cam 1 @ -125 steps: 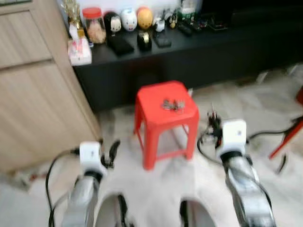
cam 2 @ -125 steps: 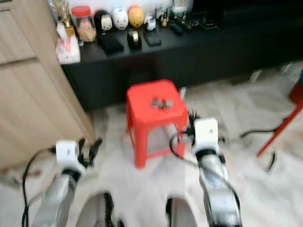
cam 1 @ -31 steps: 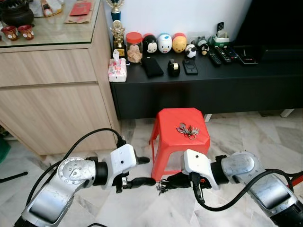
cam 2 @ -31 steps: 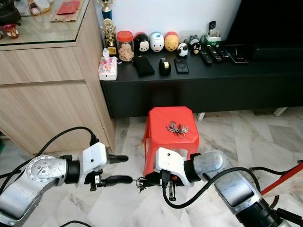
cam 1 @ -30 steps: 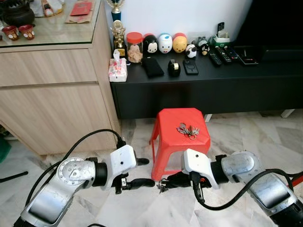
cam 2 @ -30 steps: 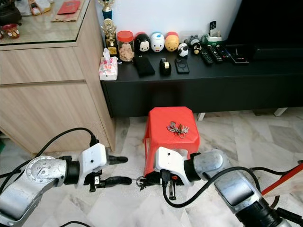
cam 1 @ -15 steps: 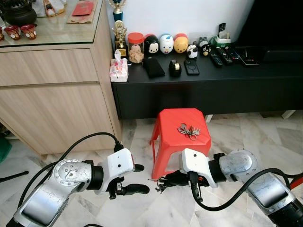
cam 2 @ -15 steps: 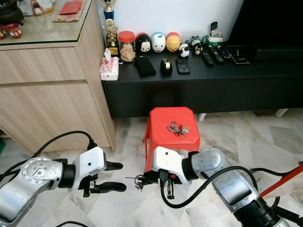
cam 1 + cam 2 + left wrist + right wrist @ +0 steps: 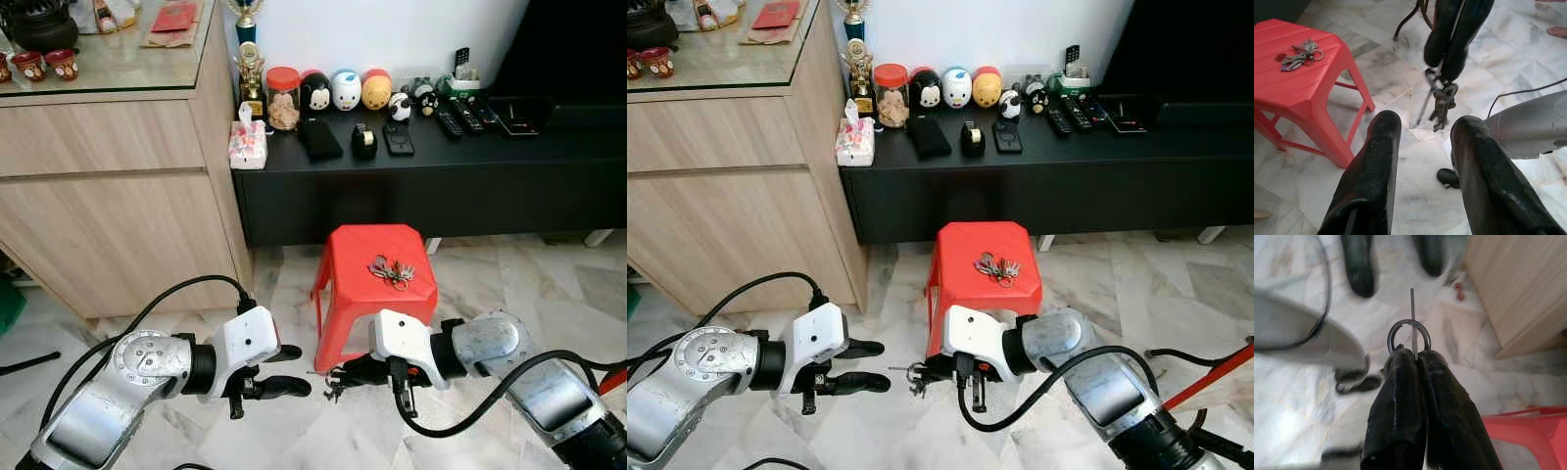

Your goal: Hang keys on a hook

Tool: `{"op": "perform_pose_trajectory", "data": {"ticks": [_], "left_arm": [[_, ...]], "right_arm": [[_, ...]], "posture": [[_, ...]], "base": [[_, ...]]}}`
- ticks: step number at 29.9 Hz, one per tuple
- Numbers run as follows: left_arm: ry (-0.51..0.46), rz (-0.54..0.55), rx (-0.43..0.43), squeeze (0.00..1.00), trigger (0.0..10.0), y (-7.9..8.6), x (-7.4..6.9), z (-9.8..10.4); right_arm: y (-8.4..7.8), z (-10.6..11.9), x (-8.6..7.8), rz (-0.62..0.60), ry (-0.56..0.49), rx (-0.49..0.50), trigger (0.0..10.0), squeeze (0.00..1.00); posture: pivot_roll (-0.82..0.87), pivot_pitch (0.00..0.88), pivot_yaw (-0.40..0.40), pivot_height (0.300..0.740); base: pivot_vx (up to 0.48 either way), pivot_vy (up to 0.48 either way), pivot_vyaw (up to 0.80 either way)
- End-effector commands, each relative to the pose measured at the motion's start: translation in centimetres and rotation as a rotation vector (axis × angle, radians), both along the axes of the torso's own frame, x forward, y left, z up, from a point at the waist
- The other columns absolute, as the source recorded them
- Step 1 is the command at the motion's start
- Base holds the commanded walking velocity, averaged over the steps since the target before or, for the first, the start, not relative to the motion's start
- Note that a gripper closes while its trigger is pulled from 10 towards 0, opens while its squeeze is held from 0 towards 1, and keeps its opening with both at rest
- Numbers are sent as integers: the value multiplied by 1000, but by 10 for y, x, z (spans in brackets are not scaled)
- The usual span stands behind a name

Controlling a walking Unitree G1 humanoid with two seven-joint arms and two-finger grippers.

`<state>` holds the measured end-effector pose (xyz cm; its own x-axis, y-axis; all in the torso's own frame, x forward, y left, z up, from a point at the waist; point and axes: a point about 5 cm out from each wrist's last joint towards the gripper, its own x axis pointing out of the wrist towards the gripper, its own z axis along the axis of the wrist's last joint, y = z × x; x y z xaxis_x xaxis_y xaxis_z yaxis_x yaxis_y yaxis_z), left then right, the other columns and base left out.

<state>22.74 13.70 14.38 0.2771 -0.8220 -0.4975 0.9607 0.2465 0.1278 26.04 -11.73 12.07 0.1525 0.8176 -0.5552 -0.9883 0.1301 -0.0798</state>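
At lower centre of the left eye frame, the right gripper (image 9: 338, 376) is clenched on a small metal hook (image 9: 1409, 335), a thin wire ring with a straight pin jutting beyond the fingertips. Facing it from the lower left, the left gripper (image 9: 299, 369) hangs spread and empty above the pale marble floor (image 9: 294, 431). The keys (image 9: 392, 270) lie in a loose bunch on the red plastic stool (image 9: 345, 257) at mid-frame, just above the right gripper. They look light, hard and slick, likely to splay and dangle when lifted, so the ring joining them seems the surest place to pinch. The stool top is ribbed and smooth, giving fingers little purchase beneath flat metal
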Motion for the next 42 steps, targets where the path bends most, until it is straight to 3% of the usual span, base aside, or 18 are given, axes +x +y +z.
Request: {"op": "perform_pose_trajectory", "data": {"ticks": [1, 8, 10, 14, 16, 23, 25, 30, 37, 42], "left_arm": [[2, 28, -19, 0, 10000, -1, 0, 0], [-4, 163, -73, 0, 10000, 9, 7, -7], [-9, 220, -96, 0, 10000, 12, 10, -9], [-14, 261, -128, 0, 10000, 12, 14, -12], [-61, 375, -180, 0, 10000, 11, 27, -19], [-77, 487, -284, 0, 10000, 6, 36, -21], [-106, 579, -328, 0, 10000, 9, 43, -23], [-132, 680, -376, 0, 10000, 10, 49, -29], [-168, 754, -400, 0, 10000, 12, 55, -33], [-172, 749, -437, 0, 10000, 8, 58, -31]], "right_arm": [[-2, 11, 11, -67, -44, 40, 10000, 0], [-14, 18, 33, -285, -106, 55, 10000, 0], [-16, 25, 41, -393, -112, 110, 10000, 0], [-14, 34, 49, -483, -134, 170, 10000, 0], [-3, 44, 56, -574, -138, 253, 10000, 0], [16, 50, 54, -600, -126, 318, 10000, 0], [22, 53, 58, -640, -123, 351, 10000, 0], [33, 57, 59, -668, -104, 382, 10000, 0], [44, 60, 58, -690, -88, 420, 10000, 0], [50, 61, 57, -700, -76, 438, 10000, 0]], "posture": [[-85, 63, -54, 740], [-87, 74, -54, 740], [-88, 78, -52, 740], [-90, 79, -50, 740], [-97, 78, -45, 740], [-95, 78, -44, 740], [-95, 78, -46, 740], [-98, 76, -46, 740], [-110, 63, -42, 740], [-113, 58, -41, 740]], "base": [[0, 0, 0], [0, 0, 0], [0, 0, 0], [0, 0, 0], [0, 0, 0], [0, 0, 0], [0, 0, 0], [0, 0, 0], [0, 0, 0], [0, 0, 0]]}}
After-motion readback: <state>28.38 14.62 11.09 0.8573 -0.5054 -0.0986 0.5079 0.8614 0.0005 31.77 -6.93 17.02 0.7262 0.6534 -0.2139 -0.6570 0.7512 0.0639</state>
